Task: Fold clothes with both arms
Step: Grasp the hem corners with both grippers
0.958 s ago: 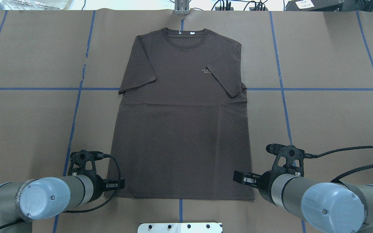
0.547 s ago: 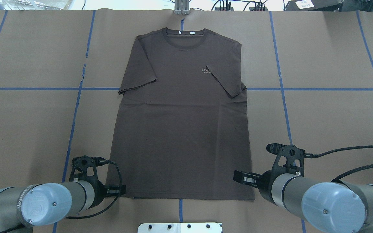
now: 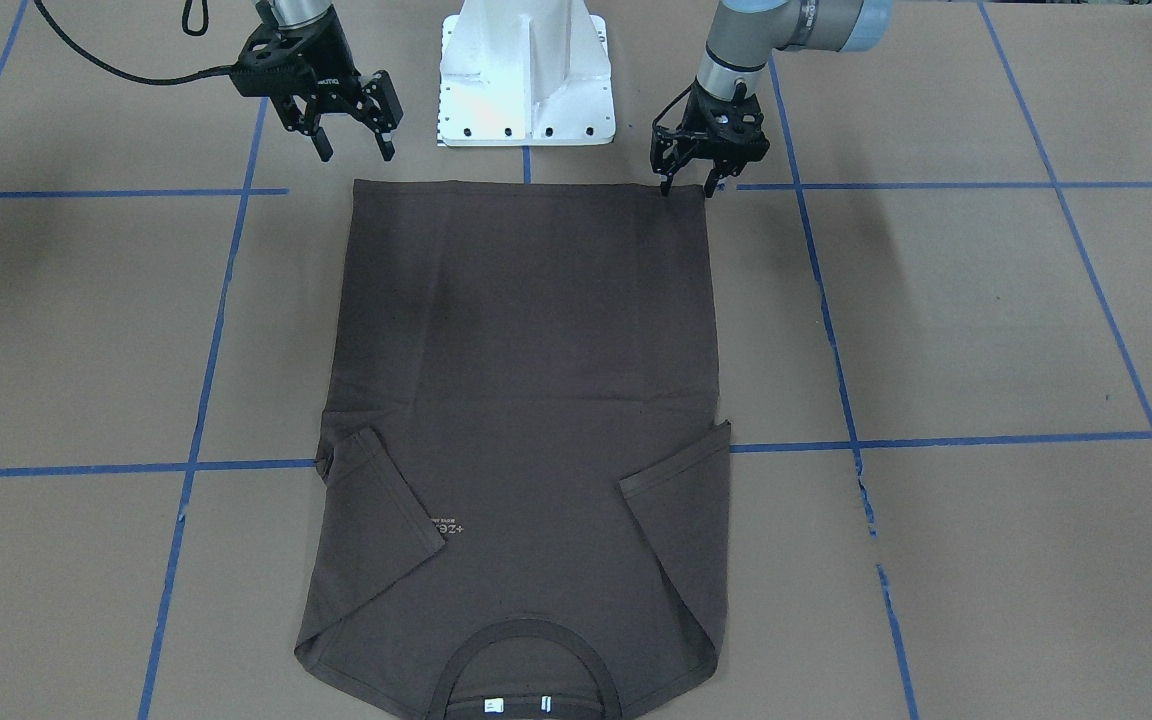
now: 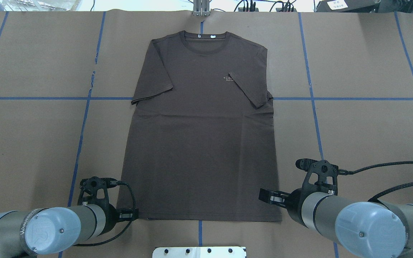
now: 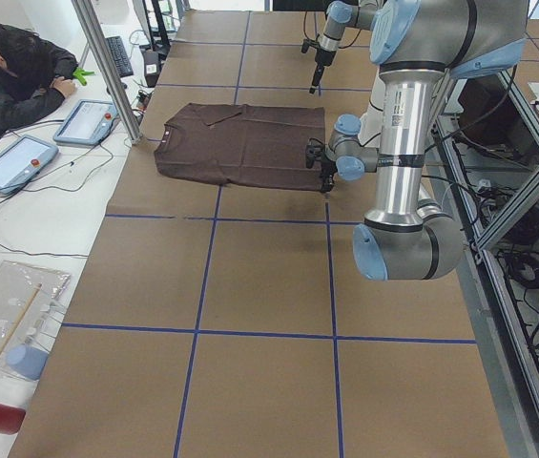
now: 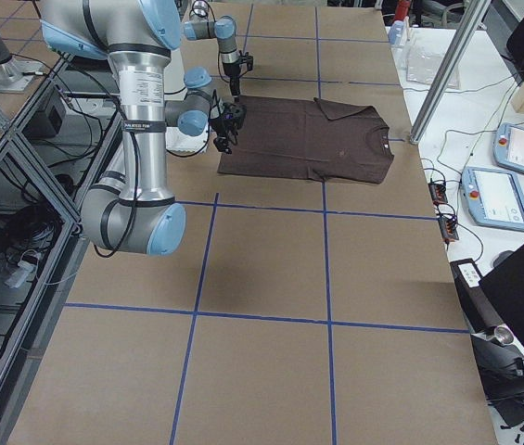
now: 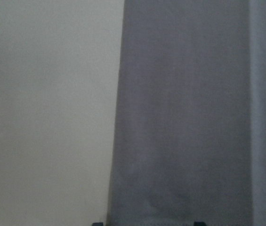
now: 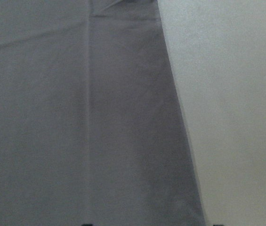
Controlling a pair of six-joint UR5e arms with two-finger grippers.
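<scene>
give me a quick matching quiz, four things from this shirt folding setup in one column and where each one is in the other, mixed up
Things:
1. left gripper
2. right gripper
3. collar
4. white base

Places:
A. the end of the T-shirt farthest from the robot
B. just beyond the middle of the hem, on the robot's side
C. low at the hem corner on the robot's left
D. raised near the hem corner on the robot's right

Pairs: 1-C, 2-D, 3-A, 4-B

Blue tape lines (image 4: 31, 98) cross the brown table (image 4: 364, 136).
</scene>
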